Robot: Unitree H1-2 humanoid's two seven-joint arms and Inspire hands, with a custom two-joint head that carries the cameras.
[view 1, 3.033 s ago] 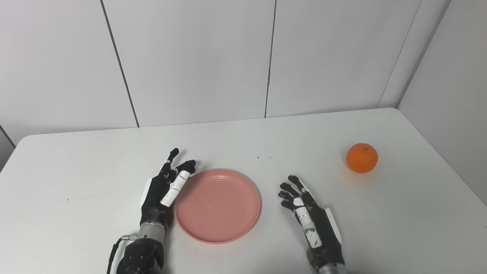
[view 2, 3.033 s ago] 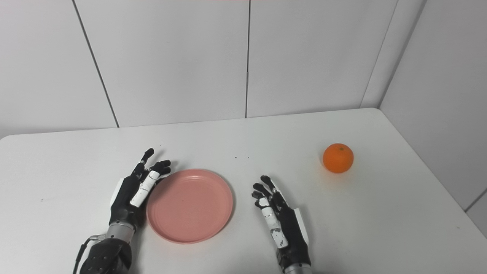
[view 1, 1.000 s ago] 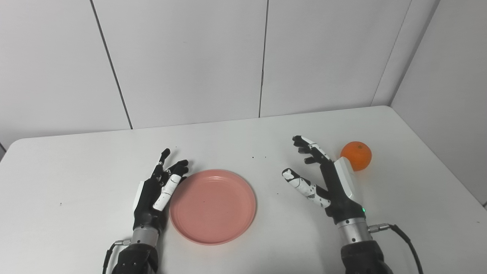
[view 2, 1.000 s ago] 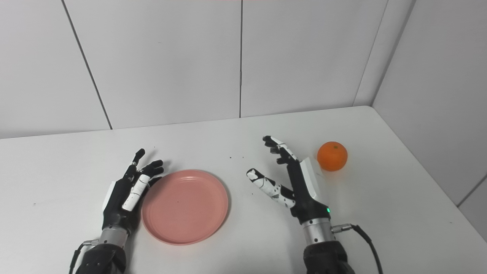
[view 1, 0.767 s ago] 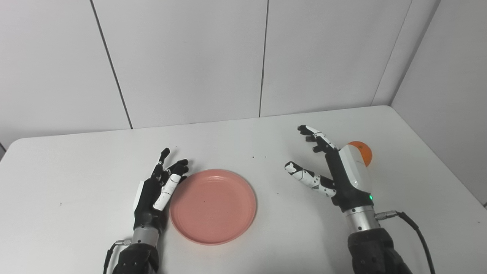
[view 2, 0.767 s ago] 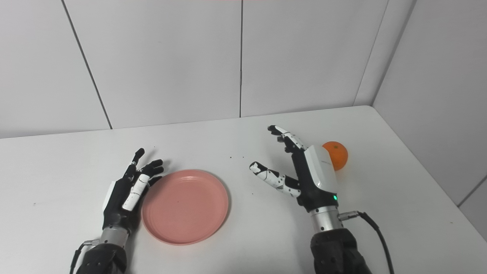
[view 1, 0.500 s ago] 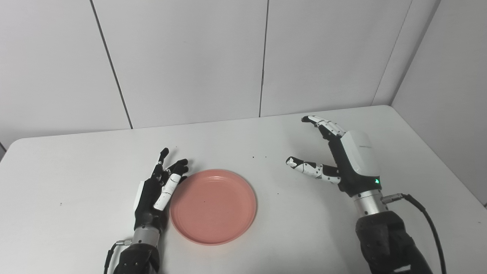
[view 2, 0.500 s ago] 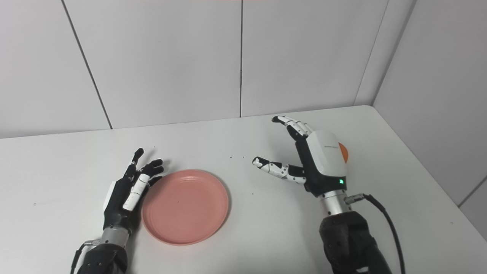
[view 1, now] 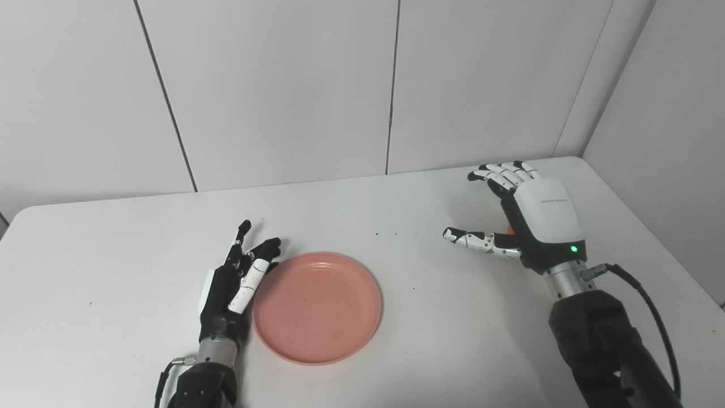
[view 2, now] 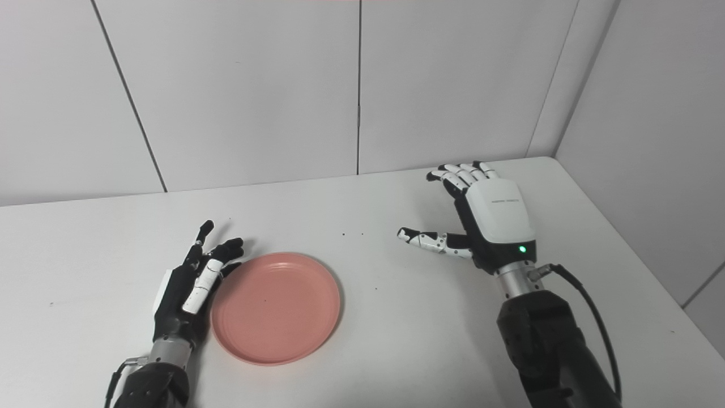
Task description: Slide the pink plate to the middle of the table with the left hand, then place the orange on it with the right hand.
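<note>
The pink plate (view 1: 317,306) lies flat on the white table (view 1: 113,238), a little left of its middle. My left hand (view 1: 233,281) rests open on the table, its fingers against the plate's left rim. My right hand (view 1: 532,218) hovers open and palm down at the right, fingers spread and thumb pointing left. It covers the orange (view 1: 511,230); only a small orange sliver shows beneath the palm in the left eye view. In the right eye view the right hand (view 2: 487,218) hides the fruit fully. Whether the hand touches the orange cannot be seen.
White wall panels (view 1: 283,85) stand behind the table, and a side wall (view 1: 668,113) closes in along its right edge. A black cable (view 1: 651,306) runs from my right wrist. A few dark specks (view 1: 385,233) dot the table behind the plate.
My right hand has moved forward and to the right, turned palm down and now covers the orange. The left hand and the plate have stayed put.
</note>
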